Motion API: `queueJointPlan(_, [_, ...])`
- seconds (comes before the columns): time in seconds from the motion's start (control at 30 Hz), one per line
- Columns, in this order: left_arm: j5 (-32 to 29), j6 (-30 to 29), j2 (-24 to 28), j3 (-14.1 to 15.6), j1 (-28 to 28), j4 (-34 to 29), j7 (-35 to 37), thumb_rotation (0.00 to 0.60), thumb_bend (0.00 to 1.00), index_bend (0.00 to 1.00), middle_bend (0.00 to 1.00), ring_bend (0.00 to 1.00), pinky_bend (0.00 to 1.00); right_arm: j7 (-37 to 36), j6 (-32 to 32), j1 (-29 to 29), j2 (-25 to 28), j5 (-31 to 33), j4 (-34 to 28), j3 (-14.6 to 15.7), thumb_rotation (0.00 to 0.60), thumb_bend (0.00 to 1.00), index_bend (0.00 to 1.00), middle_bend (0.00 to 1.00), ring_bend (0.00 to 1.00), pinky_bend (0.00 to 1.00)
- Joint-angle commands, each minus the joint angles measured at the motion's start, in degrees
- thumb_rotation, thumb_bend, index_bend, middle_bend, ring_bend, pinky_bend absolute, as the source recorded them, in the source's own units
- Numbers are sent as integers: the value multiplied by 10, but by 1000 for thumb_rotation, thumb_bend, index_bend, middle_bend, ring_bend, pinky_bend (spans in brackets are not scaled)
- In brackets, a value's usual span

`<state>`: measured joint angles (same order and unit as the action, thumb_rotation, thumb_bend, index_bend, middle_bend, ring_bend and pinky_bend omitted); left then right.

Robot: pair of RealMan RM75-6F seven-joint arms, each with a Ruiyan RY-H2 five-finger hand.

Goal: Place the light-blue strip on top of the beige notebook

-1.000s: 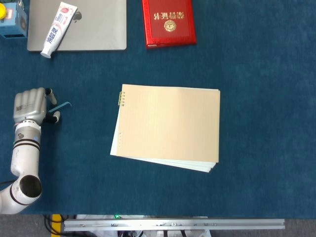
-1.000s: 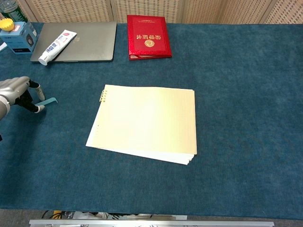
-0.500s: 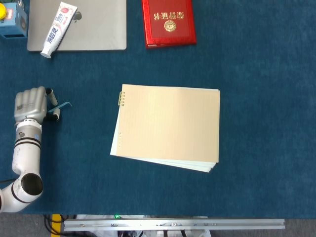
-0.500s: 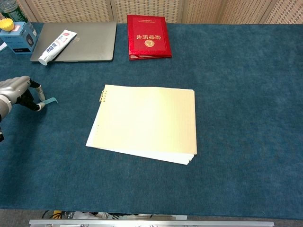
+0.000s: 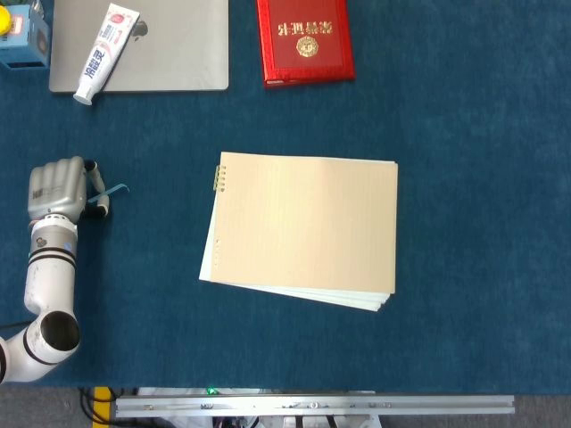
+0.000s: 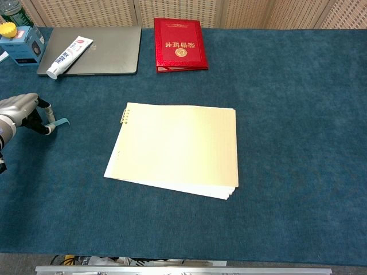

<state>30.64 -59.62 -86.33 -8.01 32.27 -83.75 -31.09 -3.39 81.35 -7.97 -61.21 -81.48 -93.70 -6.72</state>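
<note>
The beige notebook [image 5: 303,230] lies flat on the blue table cover [image 5: 464,178], loose white sheets showing under its lower edge. Well to the left of the notebook, the left hand [image 5: 58,189] pinches the light-blue strip [image 5: 109,191] between its fingertips, the strip's free end pointing toward the notebook. The right hand is out of sight. Beyond the notebook sit a red booklet [image 5: 304,39] and a grey laptop [image 5: 169,53] with a toothpaste tube [image 5: 106,52] on its lid.

1 beige notebook [image 5: 303,230] — 1 light-blue strip [image 5: 113,190] — 1 laptop [image 5: 169,53] — 1 toothpaste tube [image 5: 105,40]
</note>
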Motion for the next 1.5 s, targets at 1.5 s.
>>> queueJointPlan(1.5, [76, 113, 98, 16, 89, -189, 0, 600, 384, 562, 1000, 1000, 1000, -8, 7, 6, 1, -3, 5, 0, 600, 260, 344, 399, 404, 338])
